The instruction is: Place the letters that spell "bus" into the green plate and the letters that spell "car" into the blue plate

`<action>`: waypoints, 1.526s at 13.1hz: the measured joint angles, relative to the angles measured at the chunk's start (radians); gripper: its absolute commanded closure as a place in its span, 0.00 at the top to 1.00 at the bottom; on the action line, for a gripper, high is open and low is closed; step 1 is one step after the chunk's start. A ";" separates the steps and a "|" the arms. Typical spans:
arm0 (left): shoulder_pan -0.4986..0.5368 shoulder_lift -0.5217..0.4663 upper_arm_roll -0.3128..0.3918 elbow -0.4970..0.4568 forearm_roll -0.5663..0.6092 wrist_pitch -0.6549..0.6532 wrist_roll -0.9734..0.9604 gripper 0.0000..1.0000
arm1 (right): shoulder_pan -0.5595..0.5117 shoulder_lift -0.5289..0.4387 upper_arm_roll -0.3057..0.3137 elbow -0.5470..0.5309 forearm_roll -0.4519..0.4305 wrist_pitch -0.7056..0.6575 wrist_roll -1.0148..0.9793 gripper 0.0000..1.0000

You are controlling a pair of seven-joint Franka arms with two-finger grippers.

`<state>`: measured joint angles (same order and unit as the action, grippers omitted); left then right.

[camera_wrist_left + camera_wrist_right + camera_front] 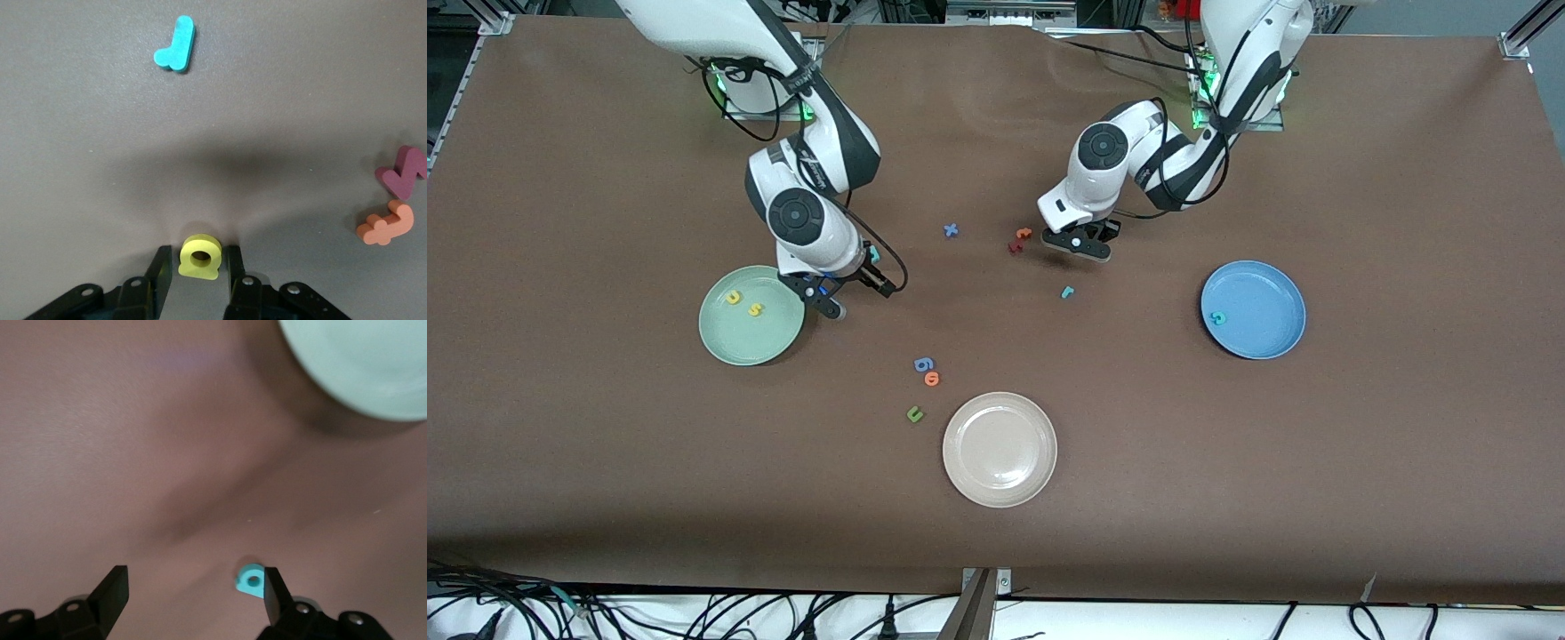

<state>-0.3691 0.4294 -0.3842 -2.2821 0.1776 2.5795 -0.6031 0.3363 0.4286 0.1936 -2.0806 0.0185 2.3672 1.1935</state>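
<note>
My left gripper [1082,244] [198,253] is low over the table beside the orange "t" [1024,234] [385,225] and the dark red letter [1015,246] [403,171]. It is open, with the yellow "a" [199,256] between its fingers and a thin gap on each side. The teal "r" [1067,292] [176,45] lies nearer the camera. My right gripper [854,292] [195,579] stands open wide beside the green plate [729,342] [360,367], with the teal "b" [874,254] [251,581] on the table below. The plate holds the yellow-orange "u" [734,298] and the yellow "s" [755,309]. The teal "c" [1216,317] lies in the blue plate [1267,293].
A beige plate [1000,449] sits nearest the camera, mid-table. Beside it lie a blue "g" [923,364], an orange "o" [932,379] and an olive "u" [914,413]. A blue "x" [951,230] lies between the two grippers.
</note>
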 measured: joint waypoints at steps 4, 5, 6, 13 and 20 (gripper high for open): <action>0.000 -0.002 0.001 0.000 0.000 -0.002 0.000 0.23 | 0.000 -0.001 0.007 -0.082 0.000 0.096 0.103 0.90; 0.000 -0.002 0.001 0.000 0.000 -0.002 0.000 0.21 | 0.000 -0.009 0.007 -0.108 0.000 0.121 0.110 0.90; 0.000 -0.002 0.001 0.000 0.000 -0.002 0.000 0.19 | -0.001 -0.019 0.008 -0.136 0.001 0.143 0.121 0.90; 0.091 -0.032 0.007 0.168 0.000 -0.347 0.134 0.17 | -0.002 -0.041 0.042 -0.213 0.023 0.229 0.175 0.85; 0.434 -0.044 0.020 0.266 0.000 -0.465 0.684 0.13 | -0.003 -0.041 0.042 -0.249 0.023 0.291 0.175 0.71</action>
<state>0.0652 0.3856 -0.3646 -2.0163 0.1777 2.1145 0.0809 0.3329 0.3879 0.2351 -2.3296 0.0417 2.6581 1.3686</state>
